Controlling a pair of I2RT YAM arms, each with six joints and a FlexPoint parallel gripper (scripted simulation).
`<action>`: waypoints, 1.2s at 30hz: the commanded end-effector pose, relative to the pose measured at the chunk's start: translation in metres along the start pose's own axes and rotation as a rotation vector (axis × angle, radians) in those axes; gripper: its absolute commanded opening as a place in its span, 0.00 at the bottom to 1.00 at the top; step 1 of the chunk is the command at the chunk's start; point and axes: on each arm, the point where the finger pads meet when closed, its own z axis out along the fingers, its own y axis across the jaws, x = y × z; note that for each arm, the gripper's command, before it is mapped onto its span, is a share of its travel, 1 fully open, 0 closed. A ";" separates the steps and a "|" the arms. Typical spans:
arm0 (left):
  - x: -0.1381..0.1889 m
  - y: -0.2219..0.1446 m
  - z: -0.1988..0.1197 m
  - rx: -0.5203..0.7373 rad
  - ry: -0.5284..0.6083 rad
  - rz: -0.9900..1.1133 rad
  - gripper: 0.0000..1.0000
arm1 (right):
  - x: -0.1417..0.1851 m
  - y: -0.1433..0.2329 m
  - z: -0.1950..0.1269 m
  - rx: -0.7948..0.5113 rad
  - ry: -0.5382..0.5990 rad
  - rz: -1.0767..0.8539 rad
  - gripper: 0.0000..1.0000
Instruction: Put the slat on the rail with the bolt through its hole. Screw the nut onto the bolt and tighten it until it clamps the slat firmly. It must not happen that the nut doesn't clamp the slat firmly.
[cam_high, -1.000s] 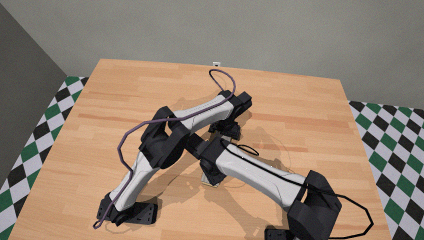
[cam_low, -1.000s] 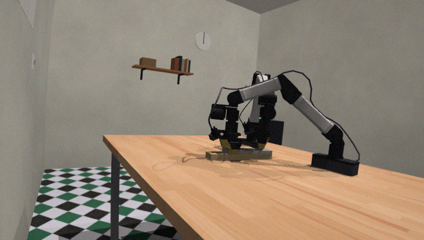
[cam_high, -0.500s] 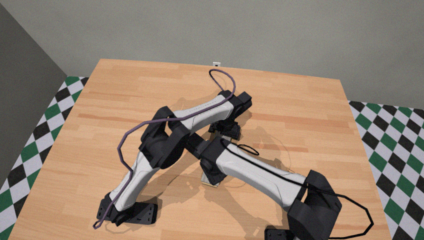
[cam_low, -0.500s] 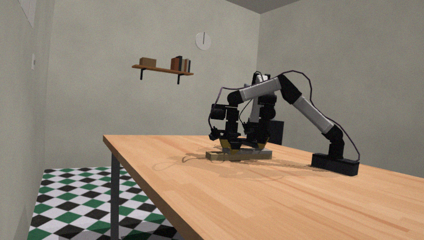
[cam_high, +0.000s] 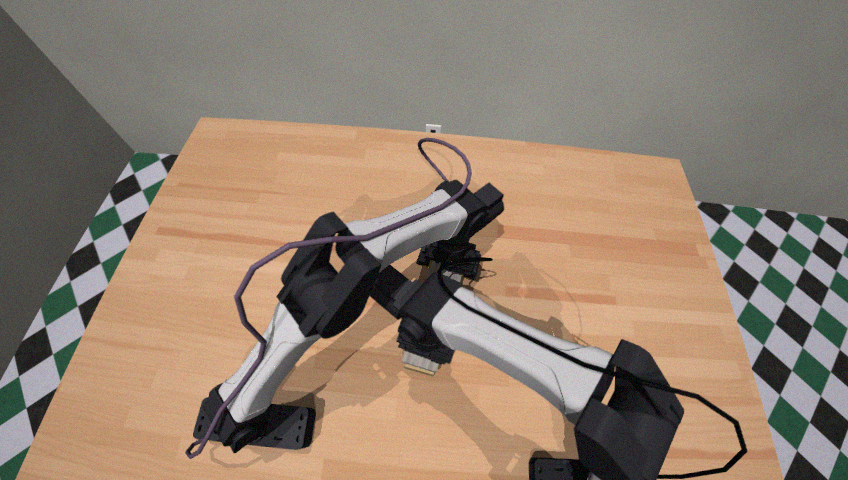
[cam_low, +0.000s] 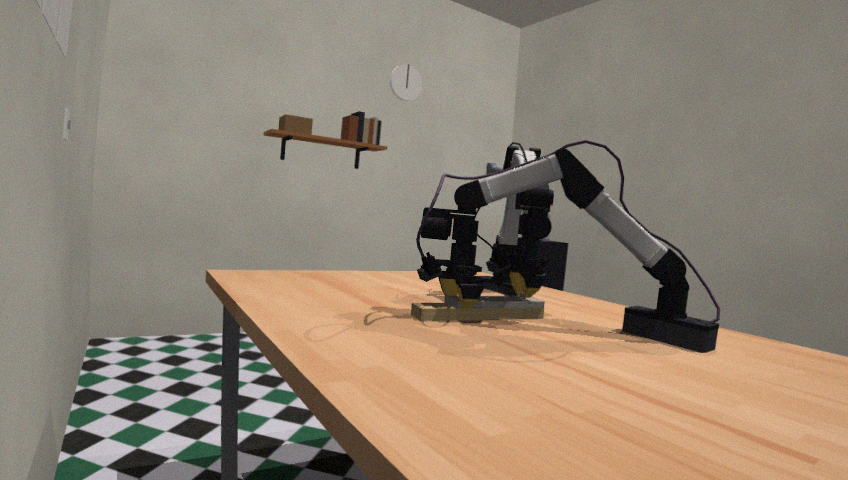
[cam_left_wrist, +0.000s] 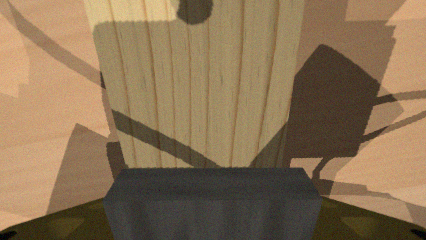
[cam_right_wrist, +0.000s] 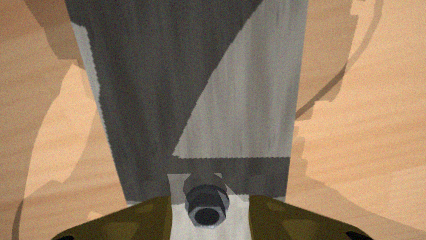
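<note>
The grey slat (cam_low: 496, 302) (cam_left_wrist: 212, 184) (cam_right_wrist: 250, 110) lies along the top of the pale wooden rail (cam_low: 428, 311) (cam_left_wrist: 175, 90). My left gripper (cam_low: 464, 296) (cam_left_wrist: 212, 202) is shut on the slat near one end, its fingers against both sides. My right gripper (cam_low: 526, 290) (cam_right_wrist: 210, 206) is open a little near the slat's other end. The dark hex nut (cam_right_wrist: 207, 199) stands upright between its fingers, with a gap on each side. The bolt cannot be told apart from the nut, and whether the nut touches the slat is not clear.
The table (cam_high: 595, 208) (cam_low: 535, 404) carries both arms. They reach in close together over the rail, and the forearms hide most of it in the top view. A purple cable (cam_high: 285, 246) and a black cable (cam_high: 523, 333) hang along the arms.
</note>
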 end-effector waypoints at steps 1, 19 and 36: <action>-0.003 -0.001 -0.007 0.009 -0.017 0.002 0.67 | -0.001 0.005 -0.016 -0.029 -0.013 -0.243 0.36; -0.003 -0.001 -0.007 0.009 -0.017 0.002 0.67 | -0.001 0.006 -0.020 -0.028 -0.033 -1.316 0.36; -0.003 -0.001 -0.007 0.009 -0.017 0.002 0.67 | -0.001 0.006 -0.022 -0.013 -0.050 -2.245 0.36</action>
